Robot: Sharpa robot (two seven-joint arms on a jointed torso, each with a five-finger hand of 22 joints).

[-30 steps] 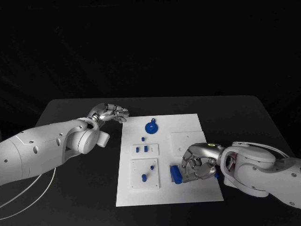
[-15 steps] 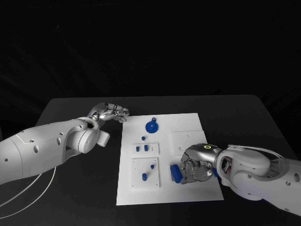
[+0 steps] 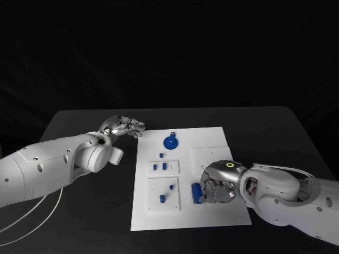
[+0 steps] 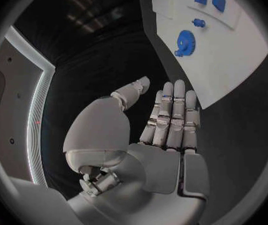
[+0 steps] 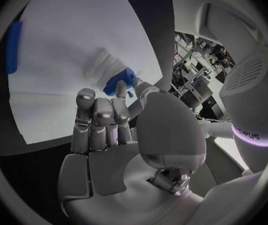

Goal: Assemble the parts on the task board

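The flat white rectangular task board is lying in the middle of the black table, and the assembly is looking only partly done. A round blue gear-like part is sitting on the board's far end, two small blue blocks are standing in one raised white panel, and a small blue peg is resting on the nearer panel.

The silver right hand is working low over the board's near half — in the right wrist view its fingers are lying together and curled, while the thumb and a fingertip are pinching a small blue cylindrical part. A long blue bar-shaped part is lying just beside those fingers, apparently loose.

The silver left hand is waiting off the board's far corner, holding nothing, its fingers lying straight and side by side. The pinched part and the bar probably remain to be seated.
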